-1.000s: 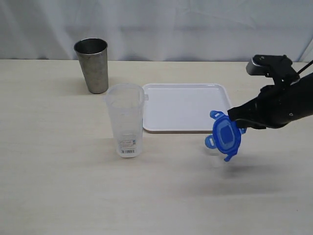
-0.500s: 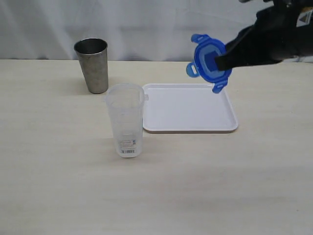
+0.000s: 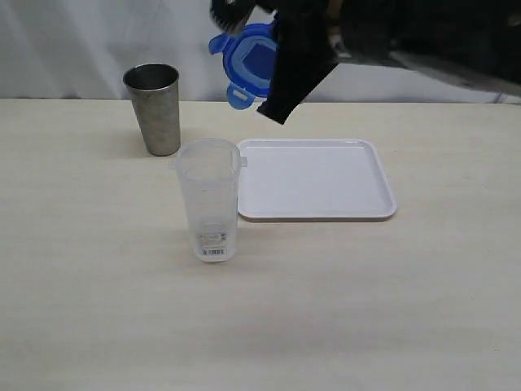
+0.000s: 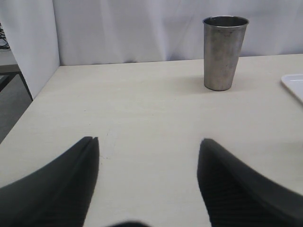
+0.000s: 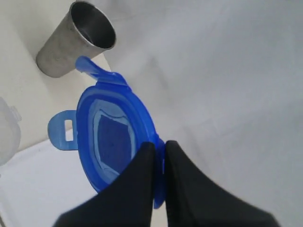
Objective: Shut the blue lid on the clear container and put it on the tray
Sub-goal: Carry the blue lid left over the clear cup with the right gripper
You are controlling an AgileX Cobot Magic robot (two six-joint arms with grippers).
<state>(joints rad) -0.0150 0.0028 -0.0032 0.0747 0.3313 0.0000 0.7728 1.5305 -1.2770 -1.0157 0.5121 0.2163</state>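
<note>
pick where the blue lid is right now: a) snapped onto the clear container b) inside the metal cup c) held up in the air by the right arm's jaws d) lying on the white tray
c: the blue lid hangs high over the table with its edge pinched in the right arm's jaws, touching neither the clear container, the tray nor the metal cup.

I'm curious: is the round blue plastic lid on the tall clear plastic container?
No, the blue lid hangs in the air, away from the open clear container.
</note>
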